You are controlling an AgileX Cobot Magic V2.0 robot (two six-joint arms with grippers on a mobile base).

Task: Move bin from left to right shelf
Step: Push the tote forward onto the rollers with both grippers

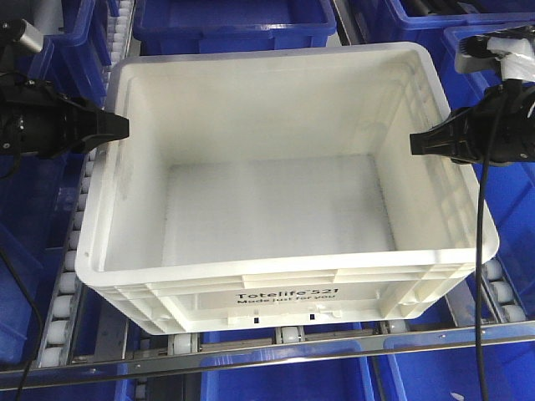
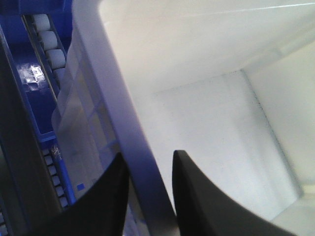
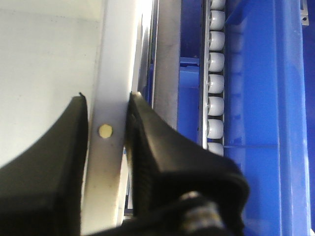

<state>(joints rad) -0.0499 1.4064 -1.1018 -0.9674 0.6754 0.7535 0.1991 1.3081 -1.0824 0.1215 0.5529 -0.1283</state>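
The bin [image 1: 276, 192], a large white tote, is seen resting on the roller shelf [image 1: 67, 292], with blue bins [image 1: 230, 21] packed around and below it. It is being gripped from both sides: the left gripper [image 1: 121, 127] is set over the left rim, the right gripper [image 1: 415, 144] over the right rim. In both wrist views the jaws are seen straddling the wall, one finger inside and one outside, closed down to the wall's thickness. The grasp step is judged to be in hand; next, an even lift by both arms is called for, the bin kept level. On the front wall "Totelife 521" and "Made just for you" can be read.
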